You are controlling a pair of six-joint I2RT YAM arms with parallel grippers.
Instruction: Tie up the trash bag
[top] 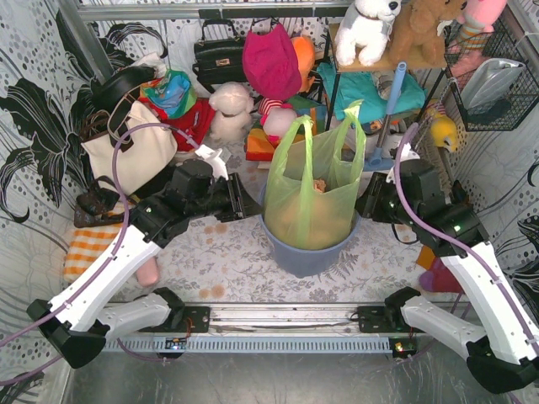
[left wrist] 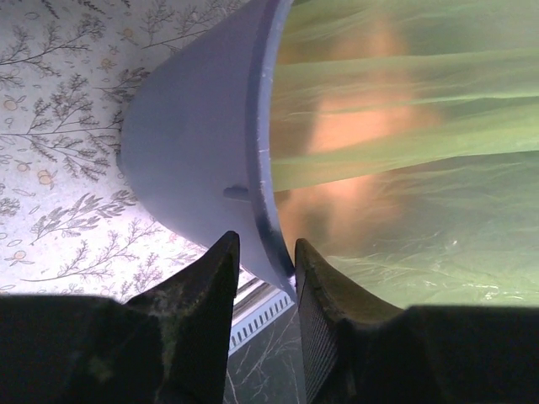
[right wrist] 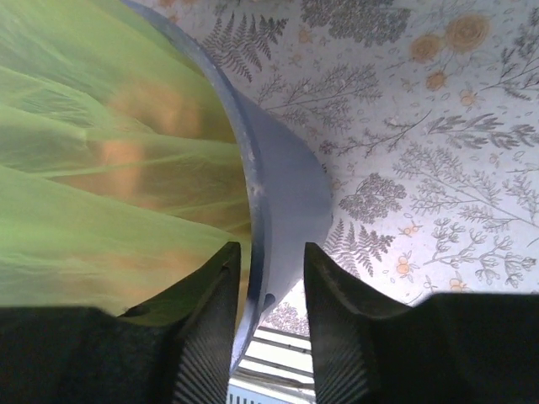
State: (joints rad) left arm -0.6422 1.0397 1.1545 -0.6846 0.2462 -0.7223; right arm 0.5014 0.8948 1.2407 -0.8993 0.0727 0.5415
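Note:
The light-green translucent trash bag (top: 307, 194) stands in the round blue-grey bin (top: 303, 257) at mid-table, tan paper showing through it, its two handle loops upright and untied. My left gripper (top: 244, 199) is at the bin's left rim. In the left wrist view its jaws (left wrist: 265, 263) stand slightly apart, holding nothing, with the bin wall (left wrist: 194, 143) and bag (left wrist: 404, 126) just ahead. My right gripper (top: 365, 202) is at the bin's right rim. In the right wrist view its jaws (right wrist: 271, 282) are apart, in line with the bin rim (right wrist: 282, 194), the bag (right wrist: 84, 168) to their left.
A cream tote bag (top: 135, 156) with dark straps, a black handbag (top: 221, 59), plush toys and a shelf crowd the back. A wire basket (top: 497, 84) hangs at the right wall. An orange-striped cloth (top: 88, 248) lies at the left. A metal rail (top: 278, 318) runs along the near edge.

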